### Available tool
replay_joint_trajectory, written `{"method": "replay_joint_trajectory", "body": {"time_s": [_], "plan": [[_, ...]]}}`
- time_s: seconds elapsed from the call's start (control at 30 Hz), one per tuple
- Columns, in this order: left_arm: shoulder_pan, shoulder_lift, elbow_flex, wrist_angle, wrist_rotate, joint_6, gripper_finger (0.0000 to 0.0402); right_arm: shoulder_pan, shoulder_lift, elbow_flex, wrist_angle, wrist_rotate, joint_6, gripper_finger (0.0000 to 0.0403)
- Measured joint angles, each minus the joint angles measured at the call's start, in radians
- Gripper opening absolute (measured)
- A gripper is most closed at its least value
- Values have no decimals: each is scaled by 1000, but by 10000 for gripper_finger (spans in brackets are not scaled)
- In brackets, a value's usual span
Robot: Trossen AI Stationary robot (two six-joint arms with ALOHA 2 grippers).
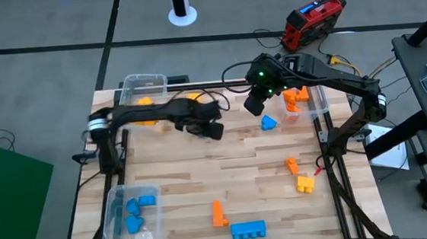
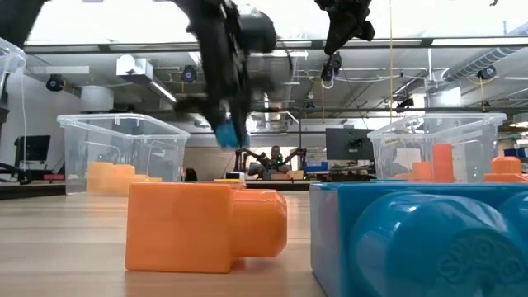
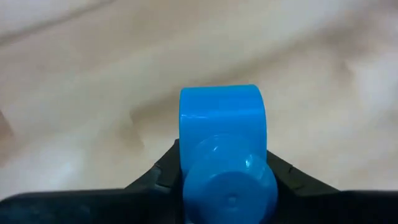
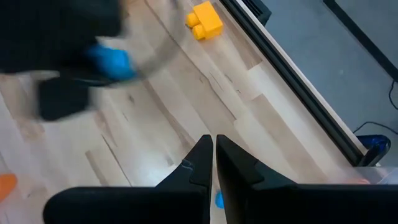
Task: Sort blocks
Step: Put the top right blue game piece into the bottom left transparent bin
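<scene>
My left gripper (image 1: 213, 129) hangs over the table's middle, shut on a small blue block (image 3: 221, 118), which the low view shows raised above the wood (image 2: 227, 132). My right gripper (image 1: 258, 102) is shut on nothing, raised above another blue block (image 1: 269, 121) that lies on the table beside the bin of orange blocks (image 1: 304, 101). Loose blocks lie near the front: orange (image 1: 291, 164), yellow-orange (image 1: 305, 183), orange (image 1: 218, 213) and a long blue one (image 1: 248, 229). A yellow block (image 4: 205, 22) lies near the far edge. My left gripper pinches the blue block by its two opposite sides (image 3: 184, 149) between its two fingers (image 3: 163, 173). A round stud of the block (image 3: 231, 193) faces back toward the wrist. The fingers come from above, and the block hangs clear of the table.
A clear bin with yellow blocks (image 1: 142, 91) stands at the far left, one with blue blocks (image 1: 133, 213) at the near left. Bare wood lies between the arms and the front blocks. A red device (image 1: 312, 18) sits on the floor beyond the table.
</scene>
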Motion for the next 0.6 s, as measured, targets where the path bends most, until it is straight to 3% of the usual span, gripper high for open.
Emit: {"method": "replay_joint_trajectory", "body": {"time_s": [0.2, 0.33, 0.6], "plan": [[-168, -266, 2, -139, 110, -94, 104, 0, 0, 0, 0, 0, -1, 12], [-337, -422, 2, -234, 165, -253, 105, 0, 0, 0, 1, 0, -1, 12], [-664, -541, 2, -442, 150, -627, 116, 4, 26, -1, 3, -11, -12, 12]]}}
